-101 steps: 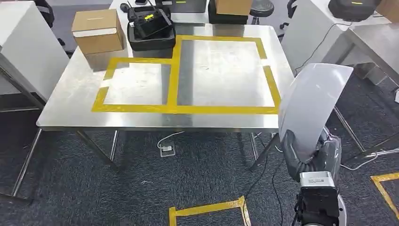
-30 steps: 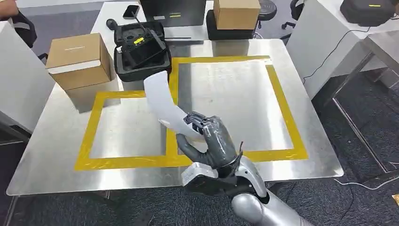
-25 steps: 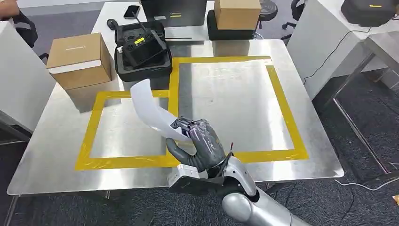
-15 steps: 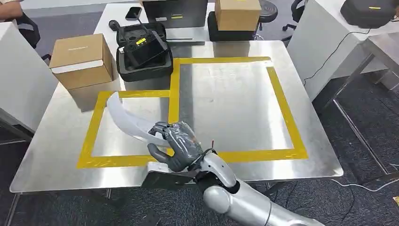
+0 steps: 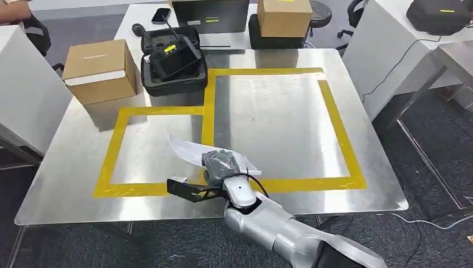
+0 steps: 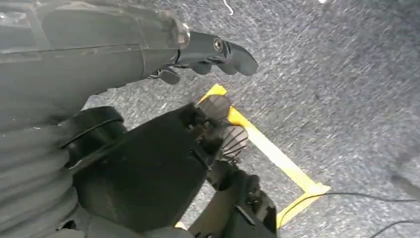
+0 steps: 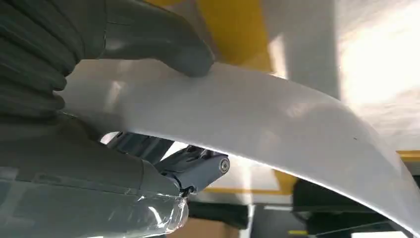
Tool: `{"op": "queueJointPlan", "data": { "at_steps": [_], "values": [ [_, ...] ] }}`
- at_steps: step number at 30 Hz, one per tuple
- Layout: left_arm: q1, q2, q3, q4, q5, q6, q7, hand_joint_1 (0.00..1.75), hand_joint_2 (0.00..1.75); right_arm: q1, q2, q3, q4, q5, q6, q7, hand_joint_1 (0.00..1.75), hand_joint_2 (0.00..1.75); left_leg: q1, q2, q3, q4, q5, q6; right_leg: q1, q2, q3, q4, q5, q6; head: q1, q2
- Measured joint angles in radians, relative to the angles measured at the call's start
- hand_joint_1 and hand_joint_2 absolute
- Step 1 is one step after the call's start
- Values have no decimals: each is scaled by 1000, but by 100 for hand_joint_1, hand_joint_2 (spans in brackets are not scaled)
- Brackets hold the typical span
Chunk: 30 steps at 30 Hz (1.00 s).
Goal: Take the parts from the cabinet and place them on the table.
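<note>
Right hand (image 5: 222, 165) is low over the steel table (image 5: 72, 167), fingers wrapped around a curved white panel (image 5: 192, 152). In the right wrist view the thick grey thumb (image 7: 163, 42) presses on one face of the panel (image 7: 257, 124) and the darker fingers (image 7: 198, 168) sit under the other face, so it is a firm pinch-grip. The panel lies almost flat, across the yellow tape line (image 5: 208, 120) that divides the two marked boxes on the table, one tip reaching into the smaller left box, the other toward the bigger right box. Whether it touches the tabletop I cannot tell. The silver right arm (image 5: 279, 229) comes in from the near edge of the table.

Left hand (image 6: 208, 49) hangs down over dark carpet (image 6: 346, 99); its fingers are spread loosely and hold nothing. Yellow tape on the floor (image 6: 277, 158) lies below it.

Further out, at the far left of the table: a cardboard box (image 5: 100, 70), and just beside it an open black case (image 5: 174, 58) with dark gear inside. Behind the table, another cardboard box (image 5: 284, 15) sits on a dark block. A phone (image 5: 162, 15) lies on the surface beyond. A white cabinet side (image 5: 22, 100) stands to the left.
</note>
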Motion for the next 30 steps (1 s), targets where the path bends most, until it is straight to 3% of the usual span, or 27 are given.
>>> {"op": "queueJointPlan", "data": {
  "at_steps": [15, 21, 27, 30],
  "values": [
    [-1, 3, -17, 0, -23, -13, -3, 0, 175, -38, 22, 16, 163, 24, 5, 21, 175, 175, 0, -9, 0, 0, 1, 0, 0, -3, 0, 0, 0, 0, -1, 0],
    [-1, 3, -18, 0, -28, -13, -3, 0, 175, -38, 23, 16, 185, 8, -48, -5, 175, 175, 0, -9, -1, 0, 1, 0, 0, -4, 0, 0, 0, 0, 0, 0],
    [2, 6, -24, 0, -31, -13, 9, 0, 175, -36, 50, 13, 195, -81, -174, -223, 175, 175, 0, -3, -1, 0, 1, 0, 0, -2, 0, 0, 0, 0, 1, 0],
    [3, 7, -24, 0, -36, -14, 8, 0, 175, -33, 93, 15, 176, -78, -160, -278, 175, 175, 1, 1, -1, 0, 0, 0, 0, -2, -1, 0, 0, 0, 0, 0]
  ]
}}
